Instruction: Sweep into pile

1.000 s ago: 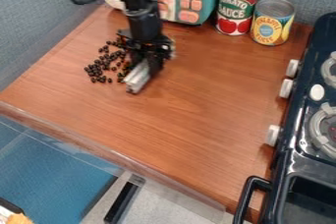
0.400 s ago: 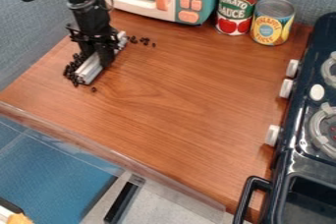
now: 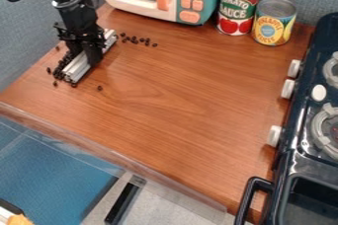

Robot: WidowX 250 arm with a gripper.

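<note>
Now the gripper (image 3: 86, 57), clamped on the pale bar (image 3: 77, 68), has shifted farther left, crowding most beans (image 3: 59, 73) along its left side. Some stray beans (image 3: 135, 40) trail off to its right and 1 loner (image 3: 100, 88) lies below it, so gathering likely needs another stroke.

slanted overhead view, facing down, counter-wide
</note>
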